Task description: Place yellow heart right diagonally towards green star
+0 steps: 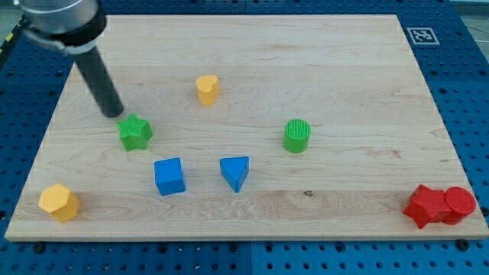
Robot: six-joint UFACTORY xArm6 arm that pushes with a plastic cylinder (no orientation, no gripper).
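Observation:
The yellow heart (207,88) sits on the wooden board (252,46), above the middle. The green star (134,132) lies to its lower left. My tip (113,113) rests on the board just above and left of the green star, close to it but apart. The yellow heart is well to the right of my tip.
A blue cube (169,176) and a blue triangle (235,173) lie below the middle. A green cylinder (296,136) stands right of centre. A yellow hexagon (59,202) is at the bottom left corner. A red star (426,205) and a red cylinder (459,204) touch at the bottom right.

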